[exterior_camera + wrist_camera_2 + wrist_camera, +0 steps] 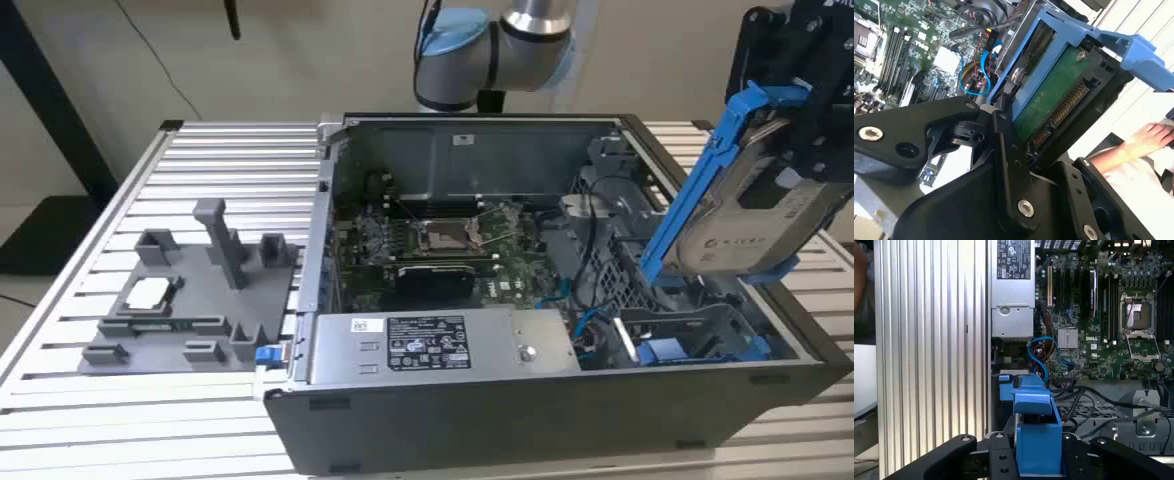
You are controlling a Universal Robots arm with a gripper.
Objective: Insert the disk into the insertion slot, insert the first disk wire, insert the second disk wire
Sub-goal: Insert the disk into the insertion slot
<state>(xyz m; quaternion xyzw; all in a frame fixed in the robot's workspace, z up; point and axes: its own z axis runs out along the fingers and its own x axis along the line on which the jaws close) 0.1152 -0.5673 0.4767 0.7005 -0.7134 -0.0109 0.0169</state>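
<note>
Exterior view puts the pincer (790,135) high at its right, above the open computer case (534,425), closed onto the disk (742,205) and carrying it clear of everything below. The disk hangs steeply tilted, label face turned toward the camera, framed by its blue carrier (694,180), whose lower end reaches down to just over the case's rim. It is not seated: the insertion slot (694,335) (the grey bay with blue fittings in the case's near corner at the exterior view's right) lies below the disk and apart from it. In the first wrist view the black fingers (996,457) press against either side of the carrier, narrowed to the disk's width, with the motherboard (1114,315) and a looping blue cable (1041,352) beyond. The second wrist view shows the disk's green circuit-board underside (1051,97) with its connector edge, held between the finger linkages, and a person's hand (1149,137) resting off to one side. The case sits on a slatted metal surface (200,150), the grey power supply (441,345) along its near wall and a grey parts fixture (187,300) beside it at the exterior view's left.
</note>
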